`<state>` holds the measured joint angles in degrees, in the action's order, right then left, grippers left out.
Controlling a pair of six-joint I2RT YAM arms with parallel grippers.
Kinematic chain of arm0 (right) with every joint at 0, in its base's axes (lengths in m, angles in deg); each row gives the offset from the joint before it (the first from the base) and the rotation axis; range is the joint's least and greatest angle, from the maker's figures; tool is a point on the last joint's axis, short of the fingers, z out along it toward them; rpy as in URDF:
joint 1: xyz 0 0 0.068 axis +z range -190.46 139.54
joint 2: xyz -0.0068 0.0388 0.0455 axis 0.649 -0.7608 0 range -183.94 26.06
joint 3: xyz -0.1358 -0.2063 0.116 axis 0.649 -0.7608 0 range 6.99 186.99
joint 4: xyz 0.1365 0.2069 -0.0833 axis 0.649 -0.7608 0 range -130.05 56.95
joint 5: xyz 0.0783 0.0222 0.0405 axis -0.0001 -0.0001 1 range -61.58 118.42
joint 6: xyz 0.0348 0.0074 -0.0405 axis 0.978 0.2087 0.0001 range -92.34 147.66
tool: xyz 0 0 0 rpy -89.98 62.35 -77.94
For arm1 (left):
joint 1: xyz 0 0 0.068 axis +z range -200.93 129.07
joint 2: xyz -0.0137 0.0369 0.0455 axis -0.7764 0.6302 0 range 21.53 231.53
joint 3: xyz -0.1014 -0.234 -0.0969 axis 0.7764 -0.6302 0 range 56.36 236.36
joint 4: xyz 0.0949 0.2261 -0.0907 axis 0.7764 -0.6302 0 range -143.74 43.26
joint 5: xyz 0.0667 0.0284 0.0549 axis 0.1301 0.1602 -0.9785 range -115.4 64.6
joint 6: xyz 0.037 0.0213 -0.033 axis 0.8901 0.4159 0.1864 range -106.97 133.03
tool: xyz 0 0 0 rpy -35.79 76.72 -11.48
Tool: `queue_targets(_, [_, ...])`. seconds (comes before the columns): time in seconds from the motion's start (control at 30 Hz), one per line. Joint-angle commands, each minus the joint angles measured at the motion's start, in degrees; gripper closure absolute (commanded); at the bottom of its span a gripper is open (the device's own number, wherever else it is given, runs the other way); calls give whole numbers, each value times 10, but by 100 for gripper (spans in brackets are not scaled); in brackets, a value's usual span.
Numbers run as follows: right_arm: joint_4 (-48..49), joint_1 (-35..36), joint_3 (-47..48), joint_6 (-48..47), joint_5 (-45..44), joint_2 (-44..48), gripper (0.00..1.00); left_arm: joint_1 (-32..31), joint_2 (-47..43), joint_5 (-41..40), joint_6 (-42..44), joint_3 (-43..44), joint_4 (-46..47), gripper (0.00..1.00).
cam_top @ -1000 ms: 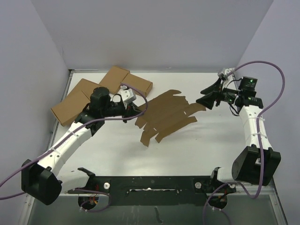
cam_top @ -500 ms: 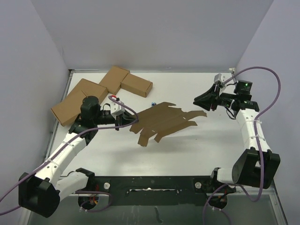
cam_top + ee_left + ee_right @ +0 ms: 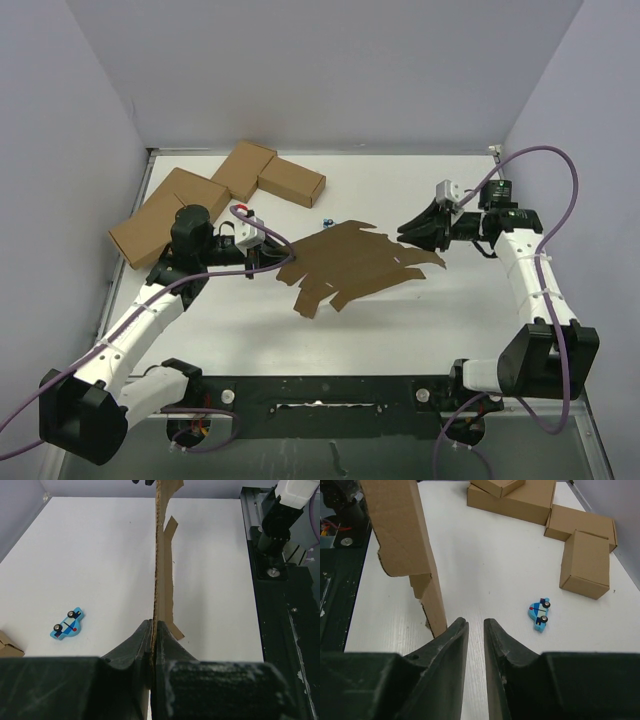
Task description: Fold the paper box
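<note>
Hangs in mid-air as a flat paper box (image 3: pixel 350 265), pinched at one edge by the fully closed left gripper (image 3: pixel 152 630). Passes just beside the narrowly parted, empty right gripper (image 3: pixel 476 625). Probably light, thin and floppy: grip edges near creases.

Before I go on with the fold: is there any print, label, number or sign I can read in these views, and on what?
No readable text in any view.
Paper box: plain brown, no print on the faces that show.
Cartons: plain brown, no labels visible.
Toy car: small red and dark markings, too small to read as letters or numbers.
</note>
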<state>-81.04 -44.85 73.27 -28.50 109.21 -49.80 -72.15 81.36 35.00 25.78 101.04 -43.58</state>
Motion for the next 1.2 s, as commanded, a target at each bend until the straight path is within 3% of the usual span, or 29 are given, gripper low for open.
queue_targets(0.0, [-82, 10, 34, -105, 44, 19, 78, 3, -14, 13, 9, 7, 30, 100])
queue_targets(0.77, [-165, 62, 49, -163, 4, 19, 60, 8, -12, -13, 5, 5, 38, 100])
queue_targets(1.17, [-60, 78, 27, -55, -32, 4, 52, 8, -10, 40, -4, -14, 72, 100])
